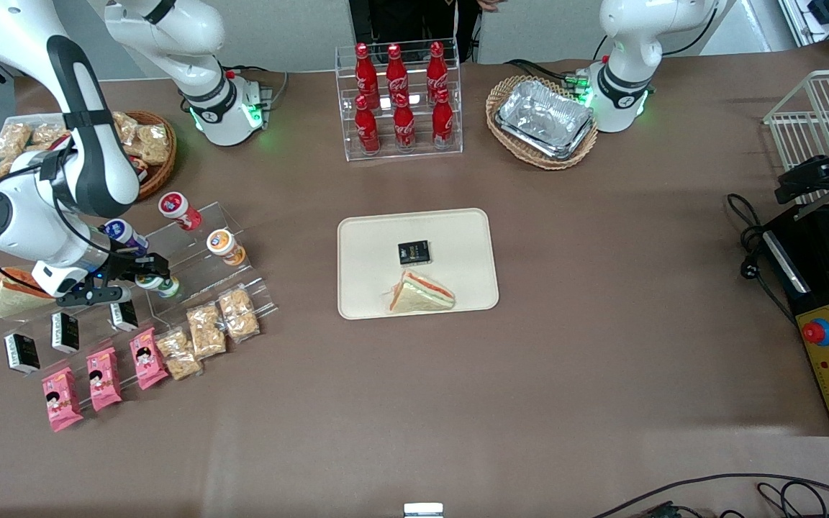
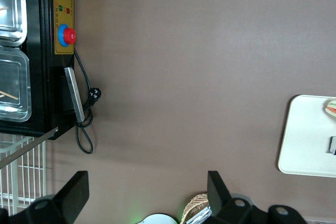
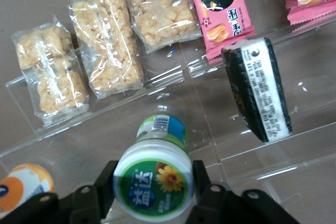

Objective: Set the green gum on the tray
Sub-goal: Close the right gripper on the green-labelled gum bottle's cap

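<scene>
The green gum (image 3: pixel 154 182) is a small white bottle with a green-ringed lid, lying on the clear acrylic step rack (image 1: pixel 242 223) at the working arm's end of the table. My right gripper (image 3: pixel 152 178) has a finger on each side of the lid and is shut on it. In the front view the gripper (image 1: pixel 148 278) sits over the rack, with the green gum (image 1: pixel 164 287) at its tips. The cream-beige tray (image 1: pixel 371 244) lies at the table's middle, well away from the gripper. The tray's edge also shows in the left wrist view (image 2: pixel 304 140).
A sandwich (image 1: pixel 422 293) and a black packet (image 1: pixel 414 252) lie on the tray. On the rack are blue-lidded (image 1: pixel 125 234), orange-lidded (image 1: pixel 224 244) and red-lidded (image 1: pixel 177 208) bottles. Cracker packs (image 3: pixel 105 51), pink packs (image 1: pixel 101 378) and three black packets (image 3: pixel 260 93) lie nearer the front camera.
</scene>
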Robot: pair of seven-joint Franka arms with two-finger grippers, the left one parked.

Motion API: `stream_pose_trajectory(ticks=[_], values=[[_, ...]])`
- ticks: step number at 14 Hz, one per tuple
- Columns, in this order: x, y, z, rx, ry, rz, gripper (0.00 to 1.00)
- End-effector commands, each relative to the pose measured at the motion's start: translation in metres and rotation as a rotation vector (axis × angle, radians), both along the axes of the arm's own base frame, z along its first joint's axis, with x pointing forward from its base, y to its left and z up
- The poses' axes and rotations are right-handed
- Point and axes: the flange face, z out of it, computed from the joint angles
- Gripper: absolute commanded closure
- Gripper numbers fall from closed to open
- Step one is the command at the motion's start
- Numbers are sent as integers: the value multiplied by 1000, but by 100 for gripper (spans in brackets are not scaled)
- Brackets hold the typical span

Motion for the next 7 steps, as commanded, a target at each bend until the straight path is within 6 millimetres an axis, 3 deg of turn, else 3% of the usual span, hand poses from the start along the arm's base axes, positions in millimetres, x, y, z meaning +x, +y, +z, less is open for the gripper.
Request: stream_pose_trajectory(ticks=[1,4,7], values=[[7,-5,21,0,-14,52,52],[25,-6,69,12,29,60,52],[40,-5,135,23,65,62,51]])
